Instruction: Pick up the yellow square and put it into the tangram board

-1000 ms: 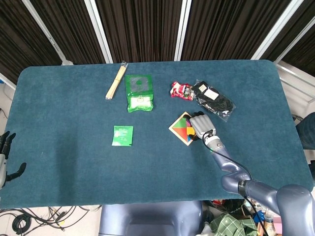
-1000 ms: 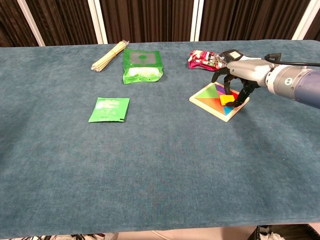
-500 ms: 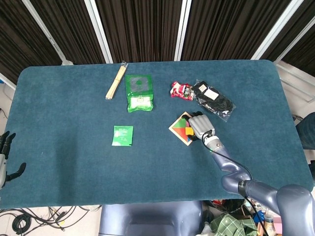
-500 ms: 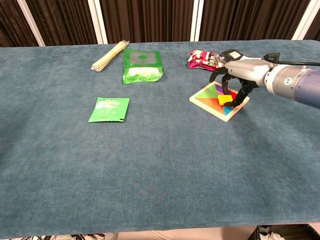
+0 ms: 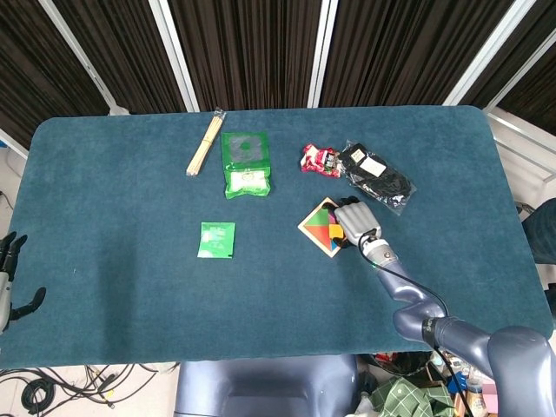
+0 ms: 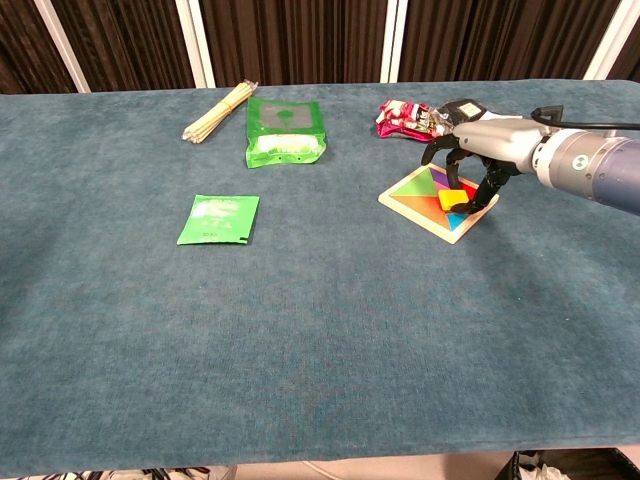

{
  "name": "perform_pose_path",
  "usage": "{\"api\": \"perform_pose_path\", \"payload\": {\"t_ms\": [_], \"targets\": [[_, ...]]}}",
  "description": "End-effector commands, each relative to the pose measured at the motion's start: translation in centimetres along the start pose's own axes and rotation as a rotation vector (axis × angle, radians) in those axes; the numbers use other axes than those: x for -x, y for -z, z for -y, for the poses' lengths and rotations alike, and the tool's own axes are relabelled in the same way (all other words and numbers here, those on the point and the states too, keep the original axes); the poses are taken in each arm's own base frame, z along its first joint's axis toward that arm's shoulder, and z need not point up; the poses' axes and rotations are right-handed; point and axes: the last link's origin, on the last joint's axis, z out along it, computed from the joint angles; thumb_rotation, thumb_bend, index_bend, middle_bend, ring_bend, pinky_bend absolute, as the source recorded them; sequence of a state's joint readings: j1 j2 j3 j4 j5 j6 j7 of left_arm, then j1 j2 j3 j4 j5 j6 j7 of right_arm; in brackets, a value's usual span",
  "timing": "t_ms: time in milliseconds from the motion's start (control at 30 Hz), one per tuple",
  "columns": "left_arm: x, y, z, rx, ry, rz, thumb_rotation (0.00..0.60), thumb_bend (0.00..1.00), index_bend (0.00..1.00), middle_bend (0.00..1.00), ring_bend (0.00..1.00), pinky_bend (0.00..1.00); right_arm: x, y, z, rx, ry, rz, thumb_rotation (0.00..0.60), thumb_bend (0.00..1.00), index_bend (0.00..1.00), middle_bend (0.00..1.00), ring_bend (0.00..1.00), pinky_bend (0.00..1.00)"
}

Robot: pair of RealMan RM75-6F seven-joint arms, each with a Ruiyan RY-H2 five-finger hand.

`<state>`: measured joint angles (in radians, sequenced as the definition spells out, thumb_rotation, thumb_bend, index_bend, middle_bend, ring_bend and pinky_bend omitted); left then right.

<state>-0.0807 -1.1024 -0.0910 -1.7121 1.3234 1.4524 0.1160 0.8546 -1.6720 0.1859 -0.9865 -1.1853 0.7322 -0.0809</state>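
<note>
Chest view shows the right hand (image 6: 468,160) arched over the tangram board (image 6: 425,201), fingers pinching the yellow square (image 6: 453,197) just right of the board's middle. I'd lower it flat, corners aligned with the gap, then release gently.

The right hand (image 6: 466,126) has a pale grey shell over its back and dark, near-black fingers (image 6: 489,188), and it joins a round wrist band of light grey with a small dark disc on its side. Behind that the right arm (image 5: 415,306) is a smooth, glossy blue-grey tube built of rounded segments, with a thin black cable (image 6: 590,126) running along it. The left hand (image 5: 10,280) is pale grey with black fingers.
</note>
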Motion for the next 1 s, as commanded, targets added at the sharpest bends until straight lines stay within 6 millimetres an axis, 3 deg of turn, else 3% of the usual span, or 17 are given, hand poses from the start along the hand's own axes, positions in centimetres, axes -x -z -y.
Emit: {"api": "perform_pose_path", "payload": {"t_ms": [33,1000], "targets": [[-0.03,-0.01,0.03,-0.002,0.001,-0.001,0.6,0.31,0.0,0.0,0.0,0.0,0.13,0.03,-0.05,-0.002,-0.002,-0.001,0.6,0.27,0.22,0.43,0.18,0.15],[-0.03,-0.05,0.03,-0.007,-0.002,0.0,0.6,0.31,0.0,0.0,0.0,0.0,0.43,0.46,-0.3,-0.021,-0.009,-0.001,0.6,0.26,0.22,0.38,0.14,0.15]]}}
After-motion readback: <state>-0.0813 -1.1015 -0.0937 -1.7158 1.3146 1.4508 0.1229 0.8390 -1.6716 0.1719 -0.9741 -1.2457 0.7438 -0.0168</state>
